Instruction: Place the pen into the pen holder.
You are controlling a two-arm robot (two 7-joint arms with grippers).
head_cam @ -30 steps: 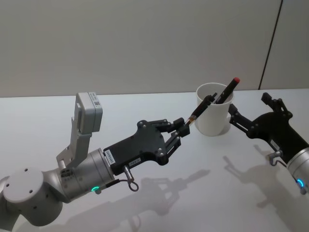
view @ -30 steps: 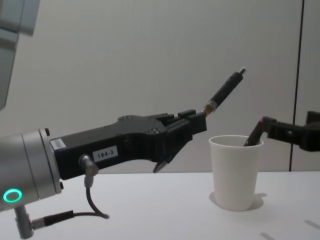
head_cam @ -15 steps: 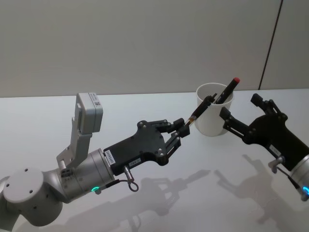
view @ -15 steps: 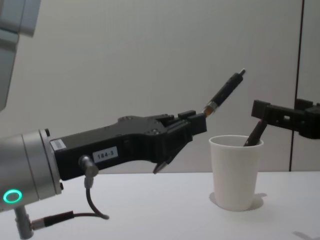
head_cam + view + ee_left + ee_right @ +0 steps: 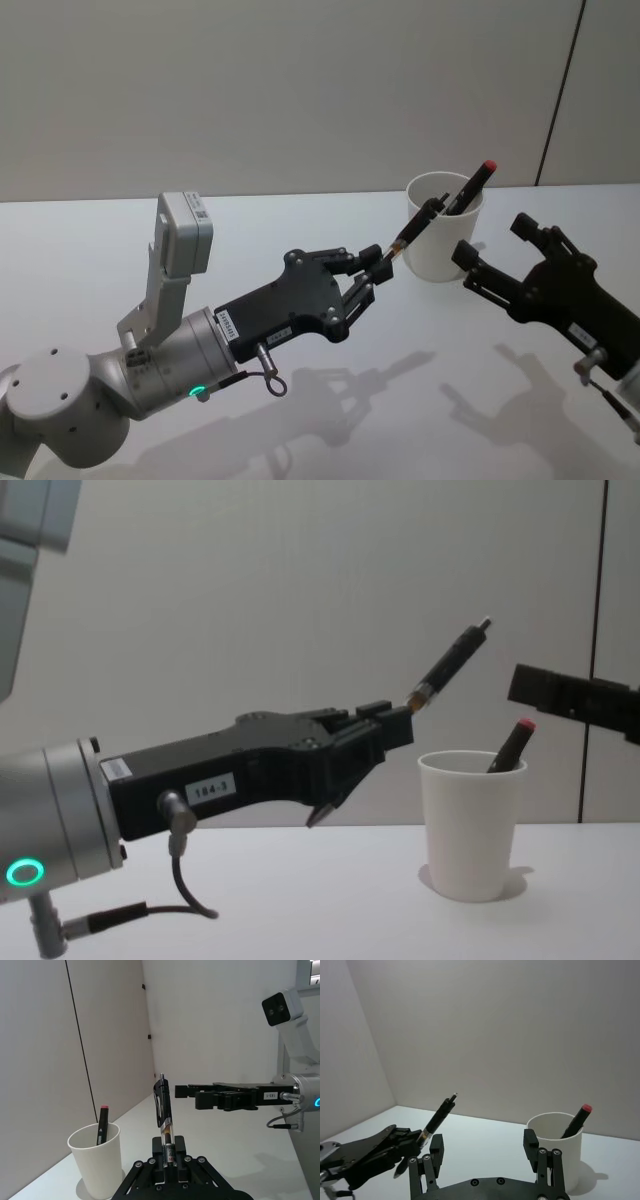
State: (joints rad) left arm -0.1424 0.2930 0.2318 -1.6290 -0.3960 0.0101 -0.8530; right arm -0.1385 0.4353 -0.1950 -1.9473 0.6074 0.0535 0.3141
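My left gripper [image 5: 378, 265] is shut on the lower end of a black pen [image 5: 412, 230], which slants up toward the pen holder [image 5: 440, 240], its tip well above the rim. The holder is a white paper cup standing upright, with a red-capped black pen [image 5: 475, 182] leaning inside. In the chest view the held pen [image 5: 448, 667] is above and left of the cup [image 5: 472, 825]. My right gripper [image 5: 497, 243] hovers open and empty just right of the cup, on its near side. Its fingers [image 5: 437, 1147] are clear of the cup [image 5: 555, 1145].
The white table [image 5: 300, 420] spreads around the cup with room on all sides. A plain wall stands behind it. A white camera block [image 5: 183, 232] sits on my left wrist.
My right gripper has drawn back from the cup toward me and risen, leaving the red-capped pen inside. The left arm and its pen have stayed still.
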